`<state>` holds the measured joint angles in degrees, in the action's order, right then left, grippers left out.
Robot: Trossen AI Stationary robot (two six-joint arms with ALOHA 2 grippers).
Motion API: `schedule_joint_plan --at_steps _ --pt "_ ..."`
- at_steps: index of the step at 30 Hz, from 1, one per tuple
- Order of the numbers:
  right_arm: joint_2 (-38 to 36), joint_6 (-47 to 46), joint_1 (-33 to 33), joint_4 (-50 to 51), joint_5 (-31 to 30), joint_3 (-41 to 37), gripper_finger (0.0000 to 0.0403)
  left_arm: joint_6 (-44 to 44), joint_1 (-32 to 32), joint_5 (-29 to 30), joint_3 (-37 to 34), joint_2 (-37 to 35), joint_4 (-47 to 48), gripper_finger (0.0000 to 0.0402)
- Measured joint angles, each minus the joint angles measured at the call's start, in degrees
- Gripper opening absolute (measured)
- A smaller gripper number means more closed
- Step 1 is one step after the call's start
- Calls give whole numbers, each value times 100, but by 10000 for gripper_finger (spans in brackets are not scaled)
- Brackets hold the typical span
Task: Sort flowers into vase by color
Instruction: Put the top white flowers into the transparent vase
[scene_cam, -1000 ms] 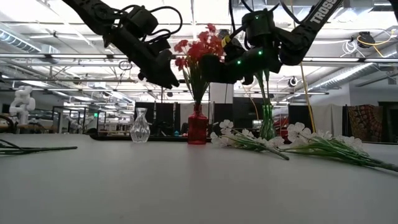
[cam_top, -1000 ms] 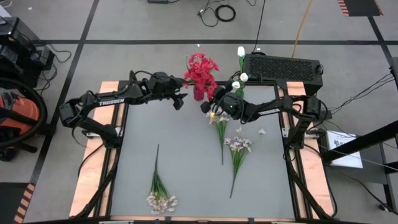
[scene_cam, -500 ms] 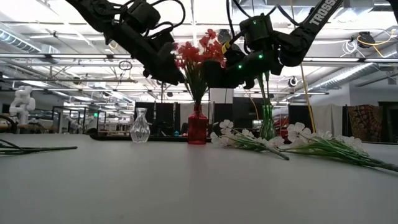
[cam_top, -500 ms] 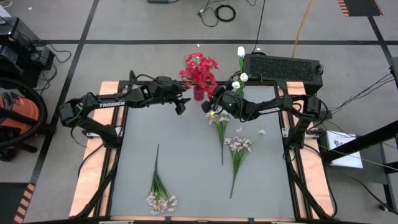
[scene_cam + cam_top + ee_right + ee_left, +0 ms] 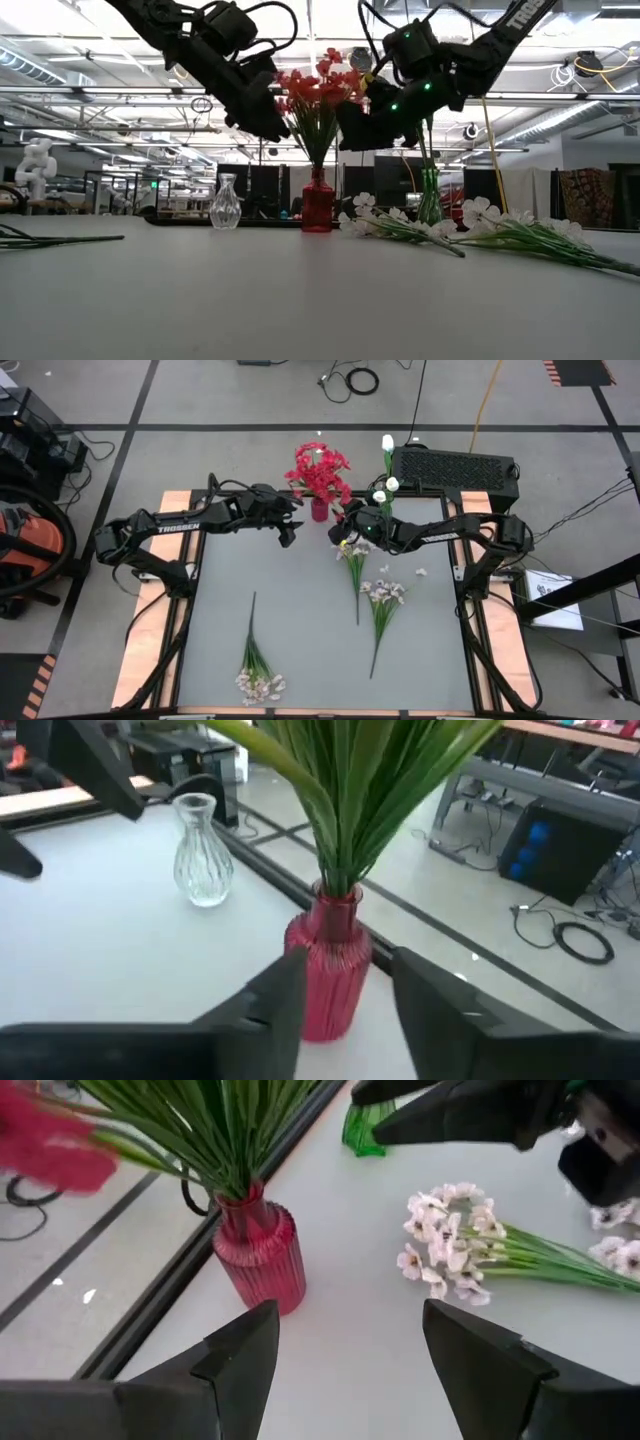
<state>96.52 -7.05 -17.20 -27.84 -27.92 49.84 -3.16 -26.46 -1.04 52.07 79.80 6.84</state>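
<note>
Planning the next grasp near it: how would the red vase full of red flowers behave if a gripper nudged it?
Likely apt to tip: the red vase is narrow and the red flowers spread tall and wide above it, so it looks top-heavy. Its ribbed wall may give some grip. It probably slides on the smooth table before toppling if pushed low.

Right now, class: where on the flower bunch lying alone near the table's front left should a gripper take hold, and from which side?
Grip the flower bunch on its bare thin stem, the end pointing toward the table's far side, coming straight down from above. It lies flat with leaves and blossoms fanning out toward the front edge, so that stem is the narrow, clear part.
</note>
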Motion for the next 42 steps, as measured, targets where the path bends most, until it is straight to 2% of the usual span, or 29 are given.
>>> schedule_joint_plan --at_steps 5,11,14,17,19,23,28,35,42 --pt "-556 -4 256 787 134 2 179 101 101 -13 -2 -515 590 254" --pt "-1401 -340 845 2256 133 2 194 110 486 -25 -2 -1505 1149 254" --pt "-1735 -1189 1212 3267 133 2 194 104 799 -31 0 -1795 1259 254" --pt "-1877 -2574 1606 4182 125 2 194 -60 1084 -42 0 -1910 1253 254" --pt "-1858 -3341 1886 4687 77 2 194 -73 1212 -42 0 -1910 1338 254" --pt "-1584 -4253 2429 5275 -77 2 194 -14 1347 -30 0 -1904 2019 254" --pt "-1045 -4963 2754 5243 25 2 194 524 1384 573 -401 -1929 2360 254" --pt "-307 -5484 2654 5161 152 2 194 1019 1404 500 -1163 -1907 2255 254" --pt "72 -5525 2630 4552 304 2 194 1505 1737 435 -1222 -1909 2503 254"
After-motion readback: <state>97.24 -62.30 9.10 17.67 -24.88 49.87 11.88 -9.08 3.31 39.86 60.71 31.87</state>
